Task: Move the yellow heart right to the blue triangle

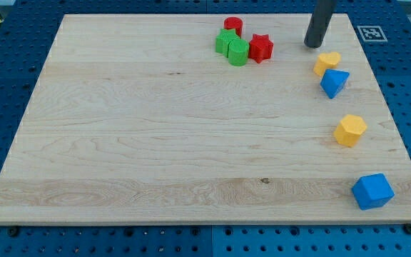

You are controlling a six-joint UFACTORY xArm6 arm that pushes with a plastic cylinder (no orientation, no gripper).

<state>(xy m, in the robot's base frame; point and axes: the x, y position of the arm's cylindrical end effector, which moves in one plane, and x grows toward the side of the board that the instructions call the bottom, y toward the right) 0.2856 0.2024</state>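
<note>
The yellow heart (327, 62) lies near the view's top right, touching the blue triangle (333, 83) just below it. My tip (312, 45) is on the board just above and left of the yellow heart, a small gap apart from it. The dark rod rises out of the view's top.
A cluster at the view's top centre: a red cylinder (233, 26), a green star (226, 41), a green cylinder (238, 52) and a red star (260, 48). A yellow hexagon (350, 130) and a blue cube (372, 190) sit along the right edge. A fiducial tag (370, 32) marks the top right corner.
</note>
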